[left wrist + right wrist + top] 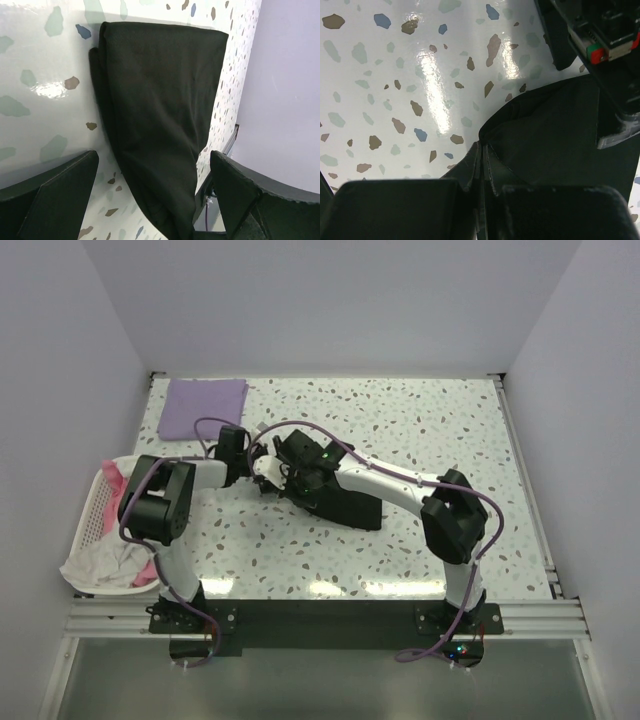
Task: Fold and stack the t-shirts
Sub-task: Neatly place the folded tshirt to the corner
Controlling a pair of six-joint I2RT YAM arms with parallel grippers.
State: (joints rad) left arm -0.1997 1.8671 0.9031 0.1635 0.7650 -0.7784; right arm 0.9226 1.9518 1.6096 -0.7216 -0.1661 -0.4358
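A black t-shirt [340, 506], folded into a narrow strip, lies at the table's middle. It runs down the middle of the left wrist view [160, 100]. My left gripper [258, 472] is open, its wide-apart fingers [60, 192] straddling the shirt's near end just above the cloth [154, 157]. My right gripper [287, 472] is shut on the shirt's edge [482, 146], pinching a corner of the black cloth [545, 140] low over the table. A folded purple t-shirt [205, 406] lies flat at the back left corner.
A white basket [98, 502] at the left edge holds crumpled white and pink garments [105, 562] that spill over its front. The table [420, 420] is speckled white. The left gripper's body [600, 45] shows close by in the right wrist view.
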